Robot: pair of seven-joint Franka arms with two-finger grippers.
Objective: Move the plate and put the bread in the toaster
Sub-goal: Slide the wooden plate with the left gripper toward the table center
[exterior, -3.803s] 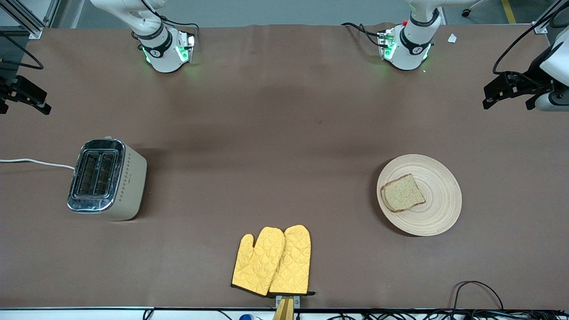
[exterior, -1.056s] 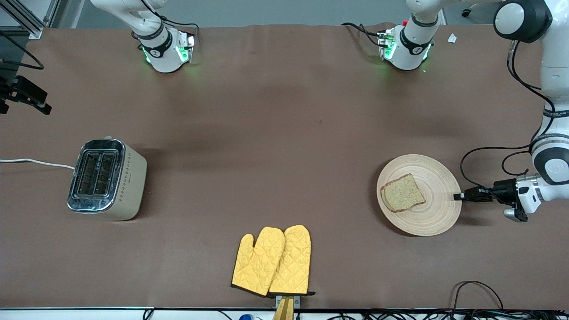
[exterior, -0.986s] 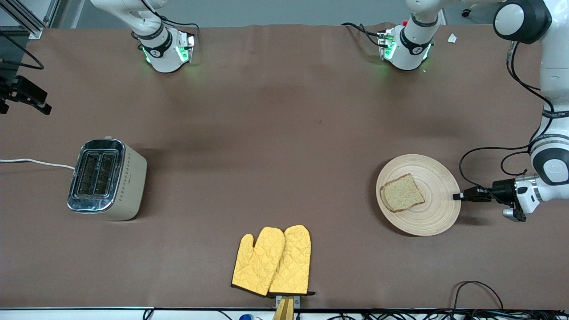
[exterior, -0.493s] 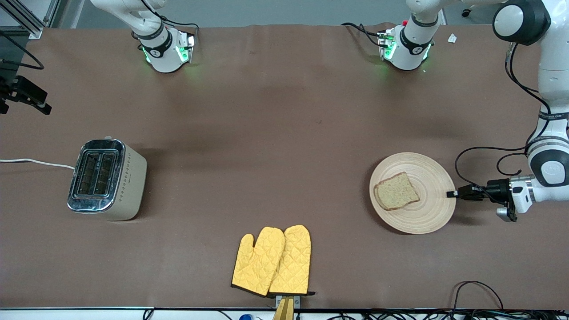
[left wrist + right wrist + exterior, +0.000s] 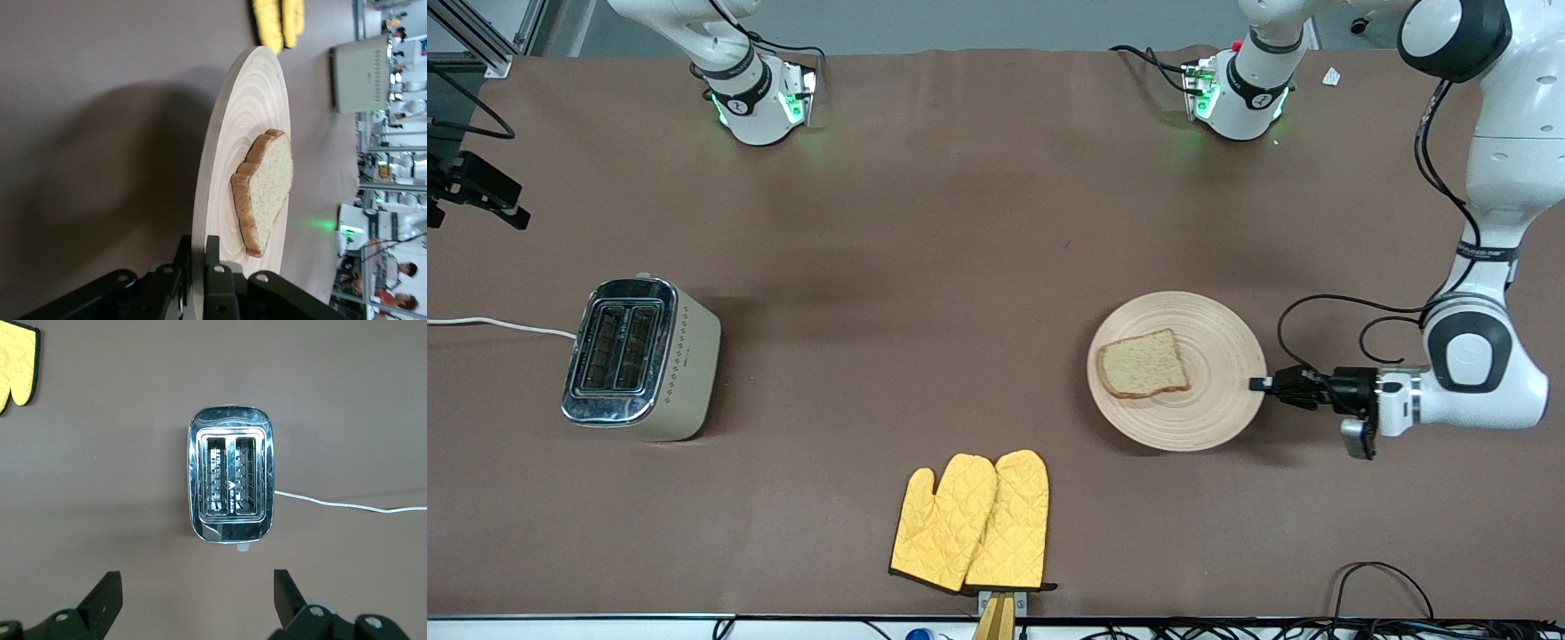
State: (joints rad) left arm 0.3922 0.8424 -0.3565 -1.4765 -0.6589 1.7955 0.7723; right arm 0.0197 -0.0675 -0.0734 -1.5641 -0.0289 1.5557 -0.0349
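Note:
The pale wooden plate [image 5: 1221,347] is held up over the brown table toward the left arm's end, with the slice of brown bread [image 5: 1142,364] on it. My left gripper [image 5: 1260,384] is low at the plate's edge and shut on its rim, one finger above and one below. The left wrist view shows the rim between the gripper's [image 5: 198,250] fingers, with the plate [image 5: 247,120] and bread [image 5: 267,187]. The cream and chrome toaster [image 5: 640,358] stands toward the right arm's end, both slots empty [image 5: 230,481]. My right gripper [image 5: 195,580] waits open and empty high over the table beside the toaster.
Two yellow oven mitts [image 5: 971,522] lie near the table's front edge, nearer the front camera than the plate. The toaster's white cord [image 5: 498,325] runs off the right arm's end. Loose black cables [image 5: 1378,578] lie at the front edge near the left arm's end.
My left gripper came down, closed on the plate's rim and lifted the plate with the bread, moving it toward the toaster's end of the table. The right arm has not moved.

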